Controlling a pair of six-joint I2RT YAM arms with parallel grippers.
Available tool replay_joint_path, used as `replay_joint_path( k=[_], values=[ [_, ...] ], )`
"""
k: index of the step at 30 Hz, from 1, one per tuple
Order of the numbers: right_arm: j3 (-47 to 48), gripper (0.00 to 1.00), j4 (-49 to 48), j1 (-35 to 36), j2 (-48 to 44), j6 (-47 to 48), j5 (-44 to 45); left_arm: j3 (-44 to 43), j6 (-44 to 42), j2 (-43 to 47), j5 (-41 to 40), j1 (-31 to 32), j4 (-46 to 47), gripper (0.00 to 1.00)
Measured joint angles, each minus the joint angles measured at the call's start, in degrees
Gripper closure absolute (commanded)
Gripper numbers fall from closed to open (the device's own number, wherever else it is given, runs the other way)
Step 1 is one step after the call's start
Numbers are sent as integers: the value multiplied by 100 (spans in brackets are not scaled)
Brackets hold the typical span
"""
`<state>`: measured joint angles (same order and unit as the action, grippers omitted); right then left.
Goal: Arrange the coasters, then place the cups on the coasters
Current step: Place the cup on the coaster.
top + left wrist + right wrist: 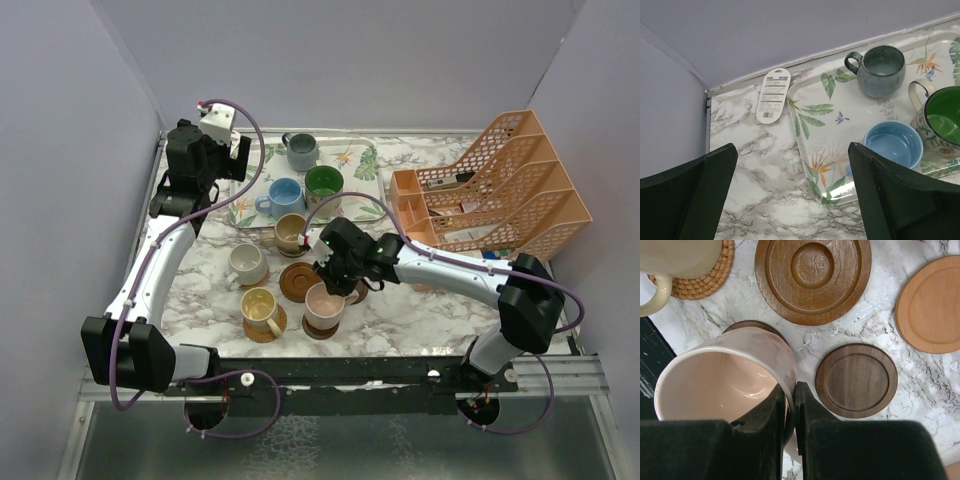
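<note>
**Right gripper** [791, 388]: the jaws are pressed together on the wall of the pink cup [725, 375], with one finger inside the rim and one outside. The cup sits directly below the wrist, mouth up. A dark coaster [751, 326] shows at the far side of the cup's base, and in the top view it lies beneath the cup. Whether the base bears fully on it cannot be determined.

Positions around the right fingertips:
- Ahead: a large grooved wooden coaster [812, 277], unoccupied.
- To the right, near: a small walnut coaster [856, 380], unoccupied.
- Ahead and further right: a light tan coaster [932, 305], unoccupied and cut by the frame edge.
- Ahead and to the left: a woven coaster [707, 282] carrying the pale yellow cup [677, 255].

**Left gripper** [792, 147]: the fingers are spread wide with nothing between them, above the marble table [755, 185].

Positions around the left fingertips:
- Ahead and to the right: the leaf-patterned tray [815, 145], its near corner lying between the two fingers.
- Just beside the right finger, on the tray: the light blue cup [892, 145].
- Further right, on the tray: the green-lined cup [942, 120].
- Well ahead and to the right, on the tray: the grey-blue cup [882, 70].
- Ahead, flat on the table beside the tray's far corner: a white label [773, 95].

Between the two grippers, the white cup [245, 262] stands on the bare table and the tan cup [291, 232] stands on a coaster.
</note>
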<state>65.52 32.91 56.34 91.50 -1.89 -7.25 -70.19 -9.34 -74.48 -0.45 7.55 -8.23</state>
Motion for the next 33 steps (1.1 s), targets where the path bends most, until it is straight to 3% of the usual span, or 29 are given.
replay_joint_path(
  k=[33],
  values=[
    [-44, 75, -122, 267, 87, -109, 9, 166, -33, 0, 164, -11, 70, 1]
  ],
)
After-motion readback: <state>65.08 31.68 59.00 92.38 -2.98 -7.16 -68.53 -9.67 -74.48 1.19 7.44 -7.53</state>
